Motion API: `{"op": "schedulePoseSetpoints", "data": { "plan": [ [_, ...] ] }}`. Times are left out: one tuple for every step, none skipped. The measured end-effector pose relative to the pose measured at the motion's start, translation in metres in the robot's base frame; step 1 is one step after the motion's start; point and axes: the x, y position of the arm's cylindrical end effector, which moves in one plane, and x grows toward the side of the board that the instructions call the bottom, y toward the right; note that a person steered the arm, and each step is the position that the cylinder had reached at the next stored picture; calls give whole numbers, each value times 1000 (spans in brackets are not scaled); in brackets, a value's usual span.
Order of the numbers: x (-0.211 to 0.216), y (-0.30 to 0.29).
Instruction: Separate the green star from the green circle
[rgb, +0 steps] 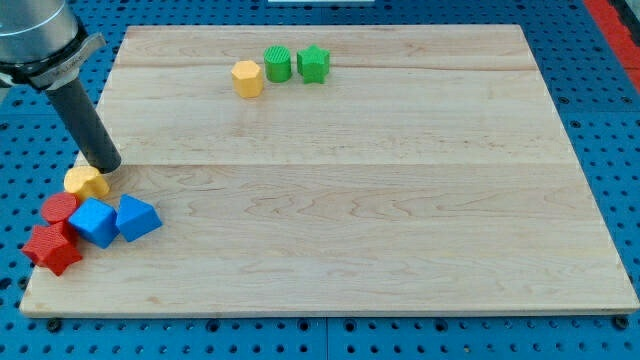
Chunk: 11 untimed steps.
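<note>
Task looked unstarted: green star (314, 63) sat just beside green circle (278, 64) at the counter's (380, 220) top. My tip (106, 167) was well apart, touching a yellow block (86, 182) at the view's left. No claw on this rig, so no state to tell.

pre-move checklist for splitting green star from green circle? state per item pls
1. Green star located, view's top: ok.
2. Green circle just to the view's left of it, close together, touching or not: cannot tell.
3. My tip near the pair: not ok, it sits far off at the view's left by the yellow block.
4. Straight path to the pair free of blocks: not ok, yellow hexagon in the way.
5. Yellow hexagon beside the circle, may get shoved: not ok.
</note>
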Motion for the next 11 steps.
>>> {"op": "schedulePoseSetpoints", "data": {
  "plan": [
    [-42, 1],
    [-97, 1],
    [-150, 4],
    [-194, 41],
    [-196, 128],
    [-194, 222],
    [-146, 270],
    [-100, 316],
    [-97, 341],
    [-120, 335],
    [-139, 343]
  ]
}}
